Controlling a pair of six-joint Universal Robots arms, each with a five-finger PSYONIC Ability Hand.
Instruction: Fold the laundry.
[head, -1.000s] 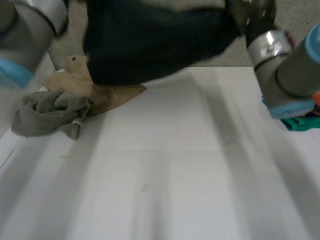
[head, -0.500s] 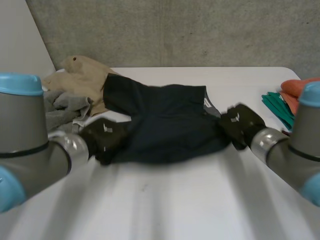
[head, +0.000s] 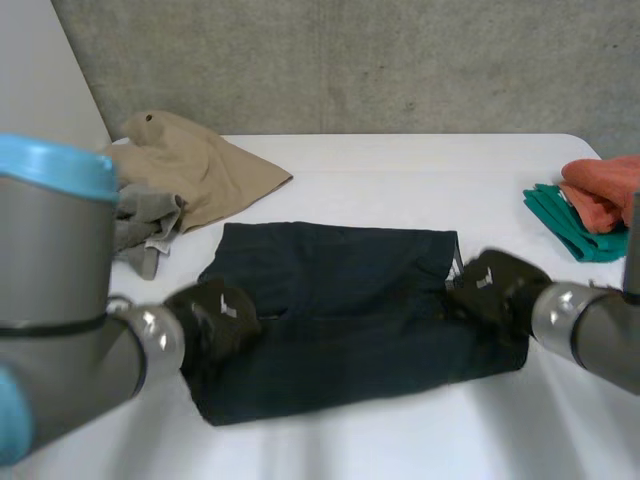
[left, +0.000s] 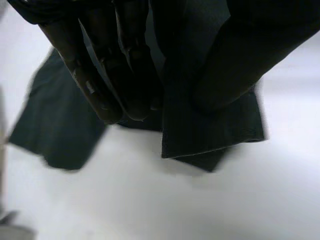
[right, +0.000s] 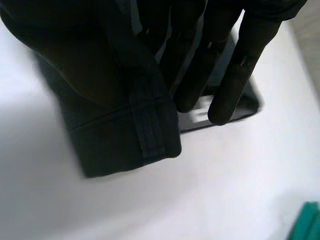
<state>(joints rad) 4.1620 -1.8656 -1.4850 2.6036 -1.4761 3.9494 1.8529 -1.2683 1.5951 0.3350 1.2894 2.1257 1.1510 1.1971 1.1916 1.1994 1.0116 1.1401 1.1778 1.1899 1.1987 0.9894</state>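
Note:
A dark navy garment (head: 340, 300) lies spread across the middle of the white table (head: 400, 165), its near part folded double. My left hand (head: 215, 315) grips the garment's left edge and my right hand (head: 495, 285) grips its right edge. In the left wrist view my left hand (left: 100, 75) keeps its fingers straight, and a fold of the dark garment (left: 210, 120) is pinched between them and the thumb. My right hand (right: 220, 60) holds a hemmed corner of the garment (right: 115, 130) the same way, just above the table.
A tan garment (head: 190, 165) and a crumpled grey cloth (head: 140, 215) lie at the table's far left. Folded teal cloth (head: 565, 220) with orange cloth (head: 605, 190) on it sits at the right edge. A concrete wall stands behind the table.
One second ago the dark garment hung high in front of the head camera. Both hands have since brought it down and drawn it toward the near side, so it lies on the table.

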